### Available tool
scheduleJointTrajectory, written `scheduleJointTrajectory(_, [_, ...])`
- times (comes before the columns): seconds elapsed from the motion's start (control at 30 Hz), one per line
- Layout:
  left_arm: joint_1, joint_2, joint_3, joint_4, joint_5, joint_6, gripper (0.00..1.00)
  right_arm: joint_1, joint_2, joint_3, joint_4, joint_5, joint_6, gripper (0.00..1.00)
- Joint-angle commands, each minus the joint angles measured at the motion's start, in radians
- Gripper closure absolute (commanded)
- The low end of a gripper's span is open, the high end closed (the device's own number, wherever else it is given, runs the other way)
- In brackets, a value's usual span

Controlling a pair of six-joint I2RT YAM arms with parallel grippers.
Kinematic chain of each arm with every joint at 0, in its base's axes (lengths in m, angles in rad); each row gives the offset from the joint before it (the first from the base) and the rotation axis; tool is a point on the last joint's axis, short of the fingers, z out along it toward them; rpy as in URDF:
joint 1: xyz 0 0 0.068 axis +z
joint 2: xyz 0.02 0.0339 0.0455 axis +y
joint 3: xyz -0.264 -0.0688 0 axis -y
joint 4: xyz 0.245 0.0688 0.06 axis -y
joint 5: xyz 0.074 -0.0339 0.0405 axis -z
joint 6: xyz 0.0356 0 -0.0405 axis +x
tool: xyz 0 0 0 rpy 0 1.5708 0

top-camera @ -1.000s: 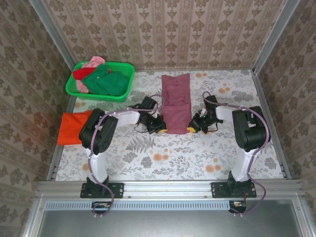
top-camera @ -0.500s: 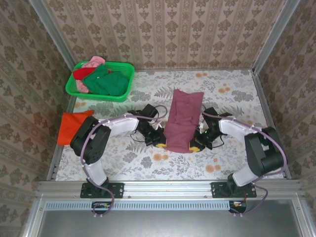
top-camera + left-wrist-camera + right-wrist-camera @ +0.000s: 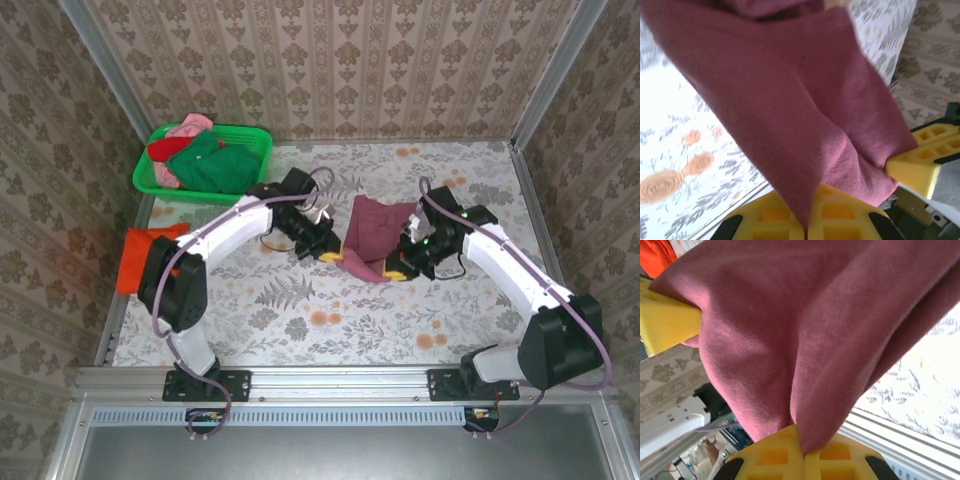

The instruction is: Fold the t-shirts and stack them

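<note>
Maroon t-shirt (image 3: 368, 232) is sagging between the left gripper (image 3: 331, 256) and right gripper (image 3: 398, 271), each pinching a corner. Looking mid-fold to me; next they're needing to lay that edge over evenly.

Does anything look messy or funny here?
Nothing is spilled or broken. The soft maroon cloth t-shirt sags bunched between the left end effector and right end effector, and unfolded shirts lie heaped in the green plastic basket.

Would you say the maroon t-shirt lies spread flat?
No: the maroon t-shirt is a narrow strip, its near end lifted, pinched by left gripper and right gripper.
</note>
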Motion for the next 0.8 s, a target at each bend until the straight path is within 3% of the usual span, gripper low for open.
scheduleJointTrajectory(0.0, [0.020, 0.097, 0.128, -0.076, 0.013, 0.038, 1.00, -0.048, 0.081, 0.075, -0.007, 0.009, 0.020, 1.00])
scheduleJointTrajectory(0.33, [0.077, 0.438, 0.613, -0.168, 0.052, 0.093, 1.00, -0.155, 0.356, 0.301, 0.072, 0.020, 0.020, 1.00])
scheduleJointTrajectory(0.53, [0.107, 0.679, 0.943, -0.168, 0.116, 0.052, 0.96, -0.209, 0.504, 0.410, 0.110, 0.051, 0.050, 1.00])
scheduleJointTrajectory(0.57, [0.108, 0.711, 0.985, -0.158, 0.125, 0.035, 0.92, -0.218, 0.525, 0.420, 0.123, 0.056, 0.061, 1.00])
scheduleJointTrajectory(0.63, [0.113, 0.773, 1.048, -0.109, 0.168, -0.014, 0.74, -0.234, 0.568, 0.443, 0.133, 0.068, 0.089, 0.99])
scheduleJointTrajectory(0.7, [0.116, 0.800, 1.062, -0.043, 0.206, -0.066, 0.67, -0.242, 0.596, 0.460, 0.132, 0.092, 0.104, 0.98])
scheduleJointTrajectory(0.77, [0.116, 0.812, 1.061, -0.002, 0.230, -0.093, 0.51, -0.247, 0.609, 0.460, 0.128, 0.115, 0.120, 0.99])
